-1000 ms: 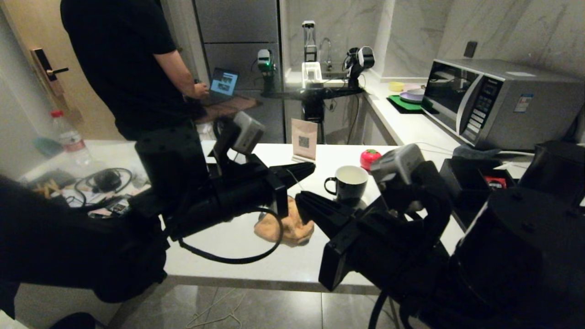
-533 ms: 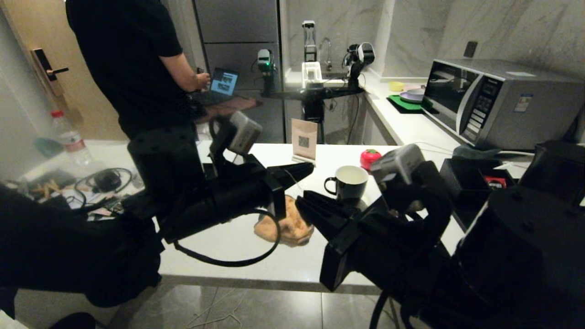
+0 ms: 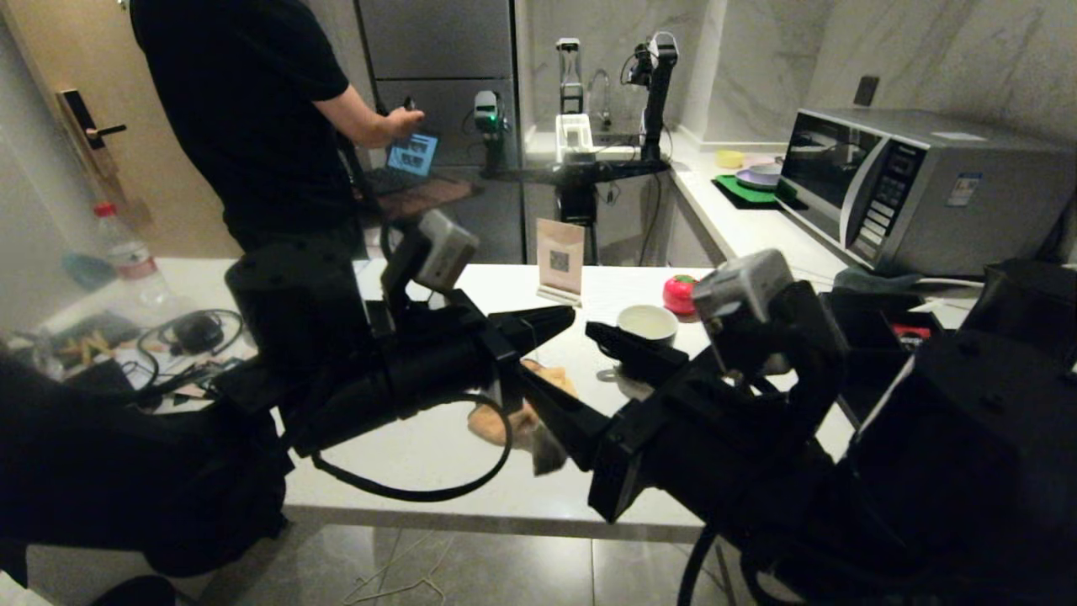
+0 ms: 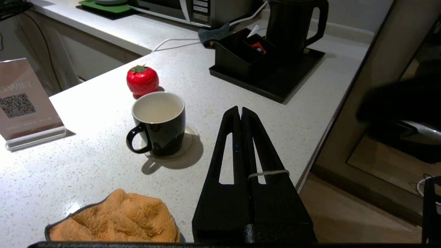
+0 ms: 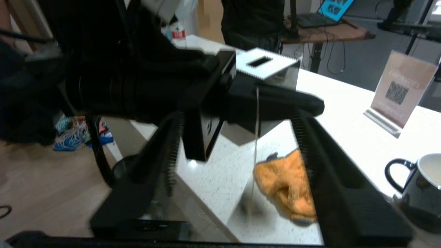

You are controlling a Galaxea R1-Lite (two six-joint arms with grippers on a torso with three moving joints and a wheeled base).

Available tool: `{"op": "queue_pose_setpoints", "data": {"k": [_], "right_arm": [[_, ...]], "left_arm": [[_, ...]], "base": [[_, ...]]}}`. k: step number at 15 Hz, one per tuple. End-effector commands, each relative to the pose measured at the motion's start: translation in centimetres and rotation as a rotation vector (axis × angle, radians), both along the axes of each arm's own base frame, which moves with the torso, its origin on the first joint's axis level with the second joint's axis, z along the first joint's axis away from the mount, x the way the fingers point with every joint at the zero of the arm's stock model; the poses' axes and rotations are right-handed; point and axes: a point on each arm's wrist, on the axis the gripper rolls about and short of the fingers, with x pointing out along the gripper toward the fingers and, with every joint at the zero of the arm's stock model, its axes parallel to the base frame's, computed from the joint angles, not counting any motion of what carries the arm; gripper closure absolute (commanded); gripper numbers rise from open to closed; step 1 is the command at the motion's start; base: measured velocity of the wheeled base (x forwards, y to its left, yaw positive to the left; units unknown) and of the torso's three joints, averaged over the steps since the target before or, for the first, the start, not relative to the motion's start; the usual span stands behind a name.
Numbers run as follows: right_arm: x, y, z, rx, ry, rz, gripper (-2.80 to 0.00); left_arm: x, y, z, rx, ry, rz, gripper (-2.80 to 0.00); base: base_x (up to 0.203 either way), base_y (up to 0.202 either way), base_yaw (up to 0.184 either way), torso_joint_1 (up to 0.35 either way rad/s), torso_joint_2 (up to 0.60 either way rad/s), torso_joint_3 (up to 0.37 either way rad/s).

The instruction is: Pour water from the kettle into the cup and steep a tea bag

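Observation:
The black cup with a white inside stands upright on the white counter, its handle pointing left. The black kettle stands on a black tray at the far right. My left gripper is shut, and a thin string runs down from it to a tea bag, which dangles over the counter's front edge. My right gripper is open, one finger on each side of the hanging string, touching neither string nor bag. The cup lies just beyond its upper finger.
An orange cloth lies near the front edge, left of the cup. A red tomato-shaped object sits behind the cup and a QR sign farther left. A black compartment box shares the tray. A person stands beyond the counter; a microwave is back right.
My right gripper has gone from shut to open and let go of the tea bag, which now hangs by its string from the left gripper. The person's arm has risen.

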Motion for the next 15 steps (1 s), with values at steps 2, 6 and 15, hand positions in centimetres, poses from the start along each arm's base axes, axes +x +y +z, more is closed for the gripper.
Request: {"op": "queue_pose_setpoints", "data": {"k": [2, 6, 15], "right_arm": [[1.0, -0.3, 0.9, 0.008, -0.040, -0.043, -2.80], [3.2, -1.9, 1.3, -0.018, -0.064, -0.240, -2.80], [10.2, -11.3, 1.8, -0.235, -0.149, -0.857, -2.80]], "left_arm": [[-0.1, 0.1, 0.2, -0.007, -0.009, -0.002, 0.00], [-0.3, 0.2, -0.1, -0.001, 0.000, -0.002, 0.00], [-0.9, 0.6, -0.4, 0.011, 0.014, -0.002, 0.00]], "base": [[0.000, 0.000, 0.000, 0.000, 0.00, 0.000], [0.000, 0.000, 0.000, 0.000, 0.00, 0.000], [0.000, 0.000, 0.000, 0.000, 0.00, 0.000]]}}
